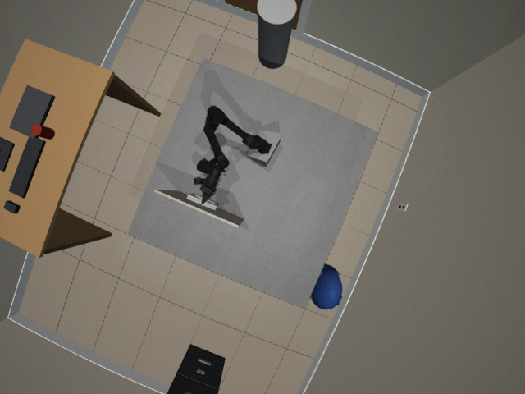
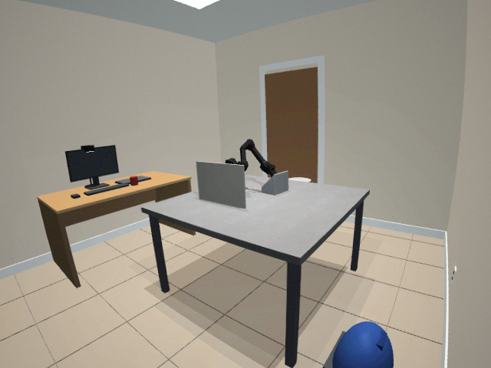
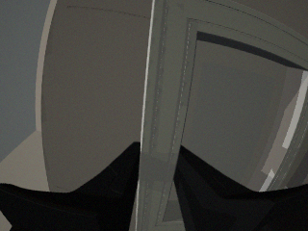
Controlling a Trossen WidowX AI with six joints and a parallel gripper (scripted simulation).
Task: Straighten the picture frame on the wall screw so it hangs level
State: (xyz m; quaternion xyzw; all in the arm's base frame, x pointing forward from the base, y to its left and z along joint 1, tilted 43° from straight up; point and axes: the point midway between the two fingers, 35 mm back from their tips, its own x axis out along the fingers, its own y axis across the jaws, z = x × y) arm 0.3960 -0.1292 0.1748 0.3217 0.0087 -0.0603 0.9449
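Observation:
The picture frame [image 1: 193, 198] [image 3: 166, 96] is a pale grey-green rectangle with a raised border, on the arm's side of the upright wall panel [image 1: 229, 217] [image 2: 220, 185] [image 3: 96, 96]. My gripper [image 1: 205, 200] [image 3: 156, 149] is shut on one side rail of the frame, with one dark finger on each side of the rail in the wrist view. The rail leans slightly in the wrist view, but I cannot tell from it whether the frame is level. The screw and the notched strip are hidden. In the exterior view the panel hides the frame.
The panel stands on the grey table [image 1: 296, 212] [image 2: 277, 221]. The arm's grey wedge-shaped base block [image 1: 266, 160] [image 2: 281, 184] stands behind it. A wooden desk [image 1: 76, 106] [image 2: 170, 180] with a monitor [image 2: 93, 162] and red mug [image 1: 42, 131] [image 2: 133, 180] stands apart.

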